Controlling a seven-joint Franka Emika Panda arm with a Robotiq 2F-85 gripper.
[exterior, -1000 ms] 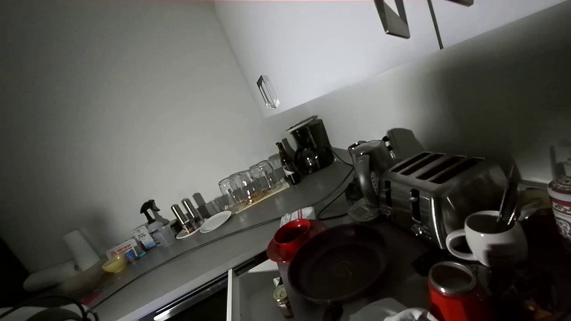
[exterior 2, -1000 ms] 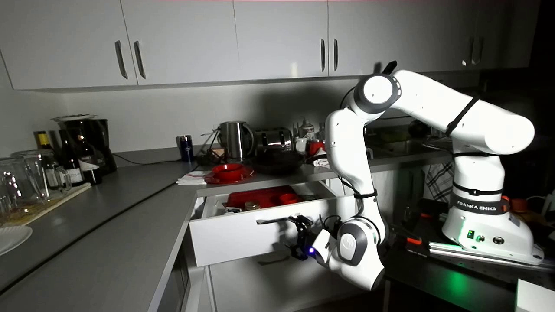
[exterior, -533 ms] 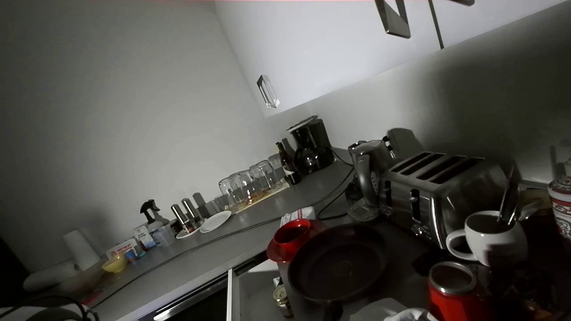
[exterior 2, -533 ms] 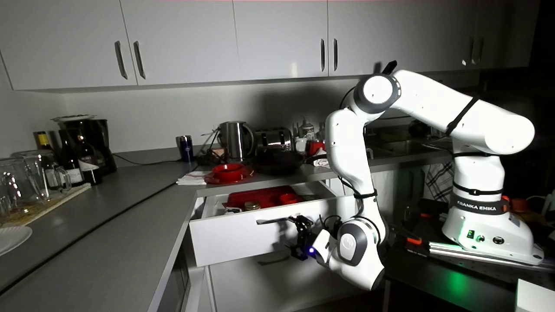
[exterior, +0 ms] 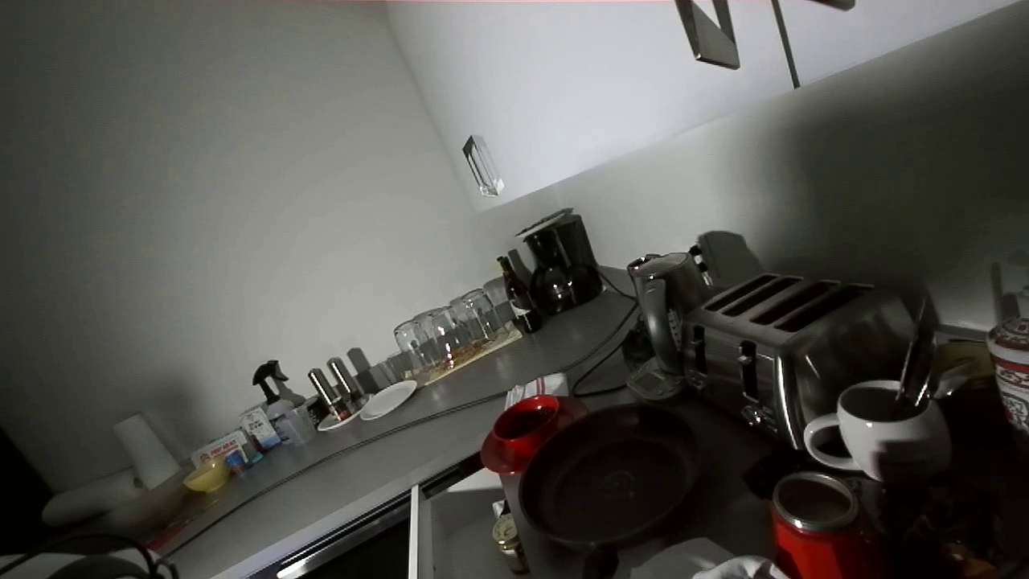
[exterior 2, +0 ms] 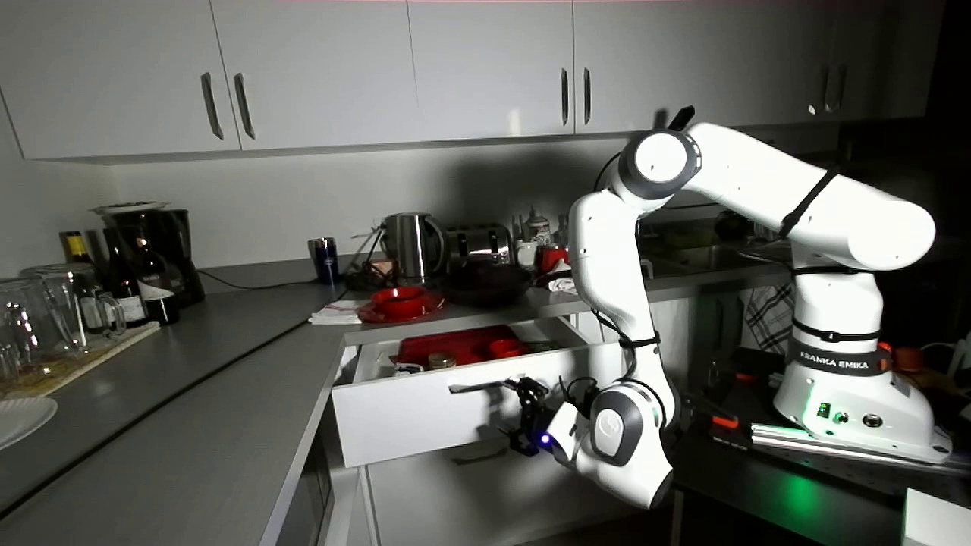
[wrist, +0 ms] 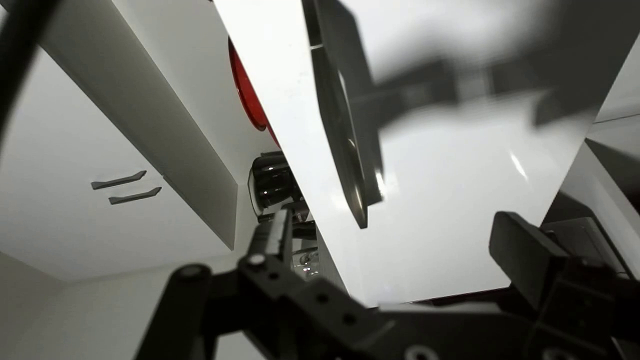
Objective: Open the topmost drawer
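Observation:
The topmost drawer (exterior 2: 410, 417) stands pulled out below the counter in an exterior view. Its front looks white and carries a long dark handle (exterior 2: 474, 388). Its side rim (exterior: 414, 531) shows at the bottom of an exterior view. A red tray (exterior 2: 455, 346), a small red cup (exterior 2: 504, 347) and a jar (exterior 2: 441, 360) lie inside. My gripper (exterior 2: 518, 413) is in front of the drawer front, near the handle's right part. In the wrist view my gripper (wrist: 395, 220) is open and empty, fingers wide apart. The handle (wrist: 345, 150) shows between and beyond them; contact is not visible.
A second handle (exterior 2: 479, 457) sits on the front below the drawer. On the counter stand a red bowl (exterior 2: 400, 302), a dark pan (exterior: 615, 474), a kettle (exterior 2: 412, 246) and a toaster (exterior: 804, 346). White wall cabinets (exterior 2: 318, 68) hang above.

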